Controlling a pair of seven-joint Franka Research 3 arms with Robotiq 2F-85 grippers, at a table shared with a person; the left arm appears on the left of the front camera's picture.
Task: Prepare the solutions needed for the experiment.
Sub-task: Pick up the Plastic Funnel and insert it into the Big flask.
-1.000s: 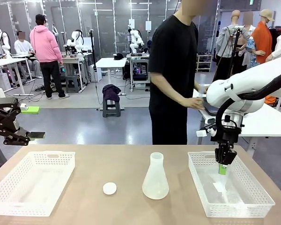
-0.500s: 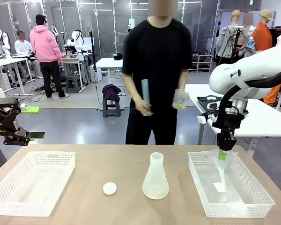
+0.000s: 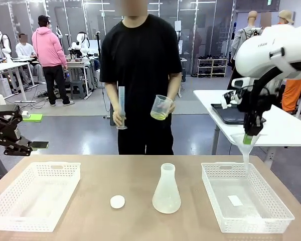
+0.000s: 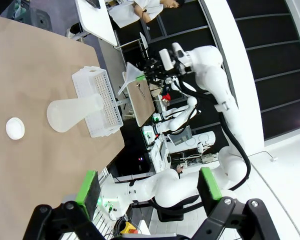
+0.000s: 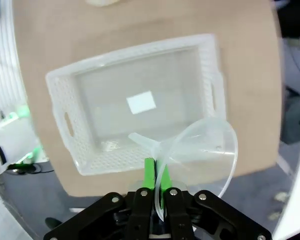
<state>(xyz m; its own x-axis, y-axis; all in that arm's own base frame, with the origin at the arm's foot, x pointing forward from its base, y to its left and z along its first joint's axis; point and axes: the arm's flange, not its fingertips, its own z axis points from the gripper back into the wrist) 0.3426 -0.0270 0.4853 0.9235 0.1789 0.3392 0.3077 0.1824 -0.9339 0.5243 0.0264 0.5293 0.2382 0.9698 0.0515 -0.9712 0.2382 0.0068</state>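
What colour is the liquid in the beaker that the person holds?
The liquid is pale yellow-green; the front view shows it best.

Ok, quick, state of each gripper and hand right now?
Left gripper: open, empty.
Right gripper: shut on funnel.
One hand: holding cylinder.
Other hand: holding beaker of solution.

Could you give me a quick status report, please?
Left gripper open, parked far left. Right gripper shut on clear plastic funnel, above right white basket. Pale yellow-green solution in person's clear beaker. Nothing blocks frosted conical flask.

Yellow-green solution point(image 3: 159, 116) (shallow, in cup point(image 3: 162, 103))
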